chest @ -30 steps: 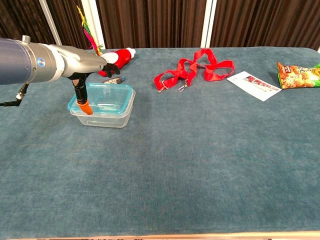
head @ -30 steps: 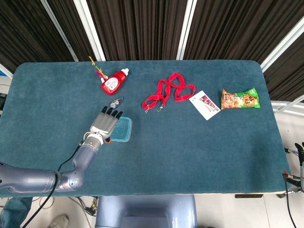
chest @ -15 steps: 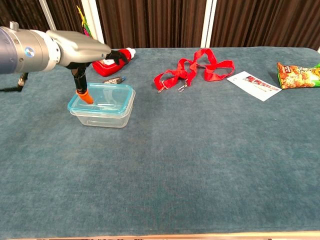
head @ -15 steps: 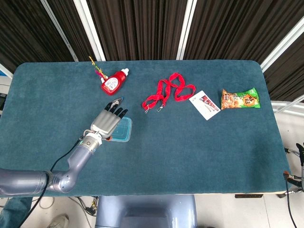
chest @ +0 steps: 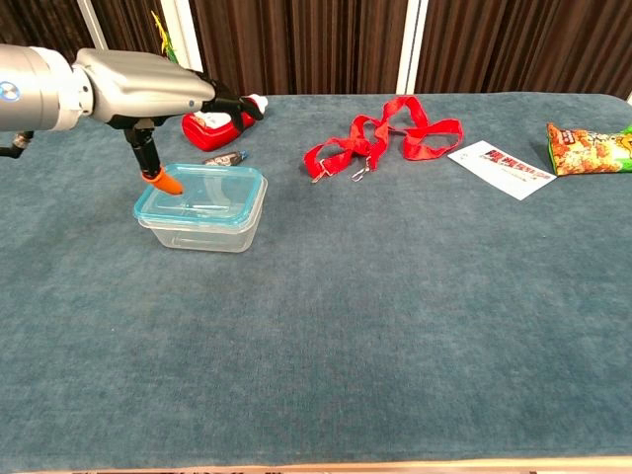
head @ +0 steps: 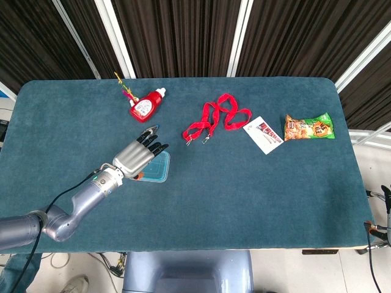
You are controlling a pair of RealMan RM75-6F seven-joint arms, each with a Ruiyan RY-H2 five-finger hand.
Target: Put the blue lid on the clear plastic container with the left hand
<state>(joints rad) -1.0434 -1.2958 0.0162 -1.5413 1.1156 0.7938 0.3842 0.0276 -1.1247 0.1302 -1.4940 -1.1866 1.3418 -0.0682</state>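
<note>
The blue lid (chest: 205, 191) lies on top of the clear plastic container (chest: 200, 228) at the table's left; in the head view the lid (head: 160, 168) shows beside my left hand. That left hand (chest: 148, 91) hovers flat above the container's far left corner, holding nothing. Its fingers (head: 154, 146) stretch toward the red bottle. The orange-tipped thumb (chest: 166, 181) points down at the lid's left rim, and I cannot tell if it touches. In the head view the left hand (head: 135, 160) covers the container's left part. Only a dark sliver of my right hand (head: 385, 190) shows at the far right edge.
A red bottle (head: 145, 106) with a feathered stick and a small dark tube (chest: 224, 157) lie just behind the container. A red lanyard (head: 217, 118), a white card (head: 263, 134) and a snack bag (head: 308, 127) sit further right on the teal table (head: 244, 195).
My left hand has risen and swung a little toward the far side. Its thumb tip has lifted from the lid's front left corner to just above the rim. The lid and container stay put.
</note>
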